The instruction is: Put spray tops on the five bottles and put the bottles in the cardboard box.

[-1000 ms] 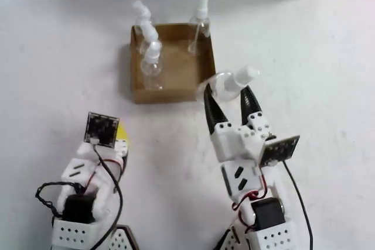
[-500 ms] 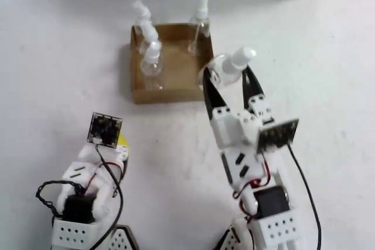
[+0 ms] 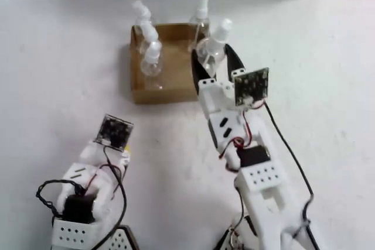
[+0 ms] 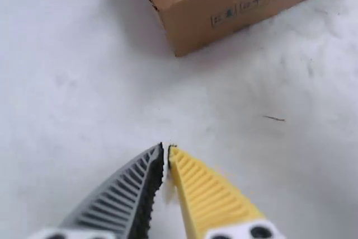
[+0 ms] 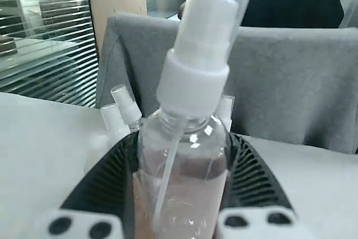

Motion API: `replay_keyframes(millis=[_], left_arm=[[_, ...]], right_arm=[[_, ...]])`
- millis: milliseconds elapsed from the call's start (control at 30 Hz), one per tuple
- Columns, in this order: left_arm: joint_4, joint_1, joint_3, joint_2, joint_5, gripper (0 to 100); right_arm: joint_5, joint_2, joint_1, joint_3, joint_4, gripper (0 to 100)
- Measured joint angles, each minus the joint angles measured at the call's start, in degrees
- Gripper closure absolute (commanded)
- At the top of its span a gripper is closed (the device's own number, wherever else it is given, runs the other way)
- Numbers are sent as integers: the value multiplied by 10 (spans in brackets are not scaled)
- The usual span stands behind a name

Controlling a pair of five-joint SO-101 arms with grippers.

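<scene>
Two-arm station at a white table (image 3: 304, 57). The cardboard box (image 3: 176, 80) sits toward the middle of the table's far edge, open side up.

Right arm: the right gripper (image 3: 212, 55) is clenched on the held bottle (image 3: 210, 46), a clear bottle gripped by its body. The wrist view shows the black fingers (image 5: 106, 177) pressed against both sides of the bottle. A white spray top (image 5: 201, 43) is seated on its neck, and the dip tube runs down inside. The held bottle stands roughly upright at the box's right wall, close to the far-right corner. From above it overlaps the rim. Whether its base is inside the box or above the wall cannot be told.

Box contents: four capped bottles stand inside.
- The far-left bottle (image 3: 141, 20) is in the far-left corner.
- The two left-wall bottles are just beside it, along the left wall.
- The far-right bottle (image 3: 201, 16) is in the far-right corner, just beside the held bottle.

Left arm: the left gripper (image 4: 166, 149) is closed on nothing, its grey and yellow fingertips meeting. It points down at bare table on the near side of the box's near-left corner, well apart from the box. Whether the tips touch the table cannot be told.
</scene>
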Motion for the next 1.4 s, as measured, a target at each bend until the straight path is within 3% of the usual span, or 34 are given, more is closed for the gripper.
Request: replay_keyframes(millis=[233, 700, 1400], left_arm=[[10, 0, 0, 0, -40, 980], [10, 0, 0, 0, -42, 980], [10, 0, 0, 0, -43, 980]], right_arm=[[0, 155, 6, -54, -64, 983], [1, 424, 50, -229, -68, 983], [1, 501, 48, -279, -129, 983]])
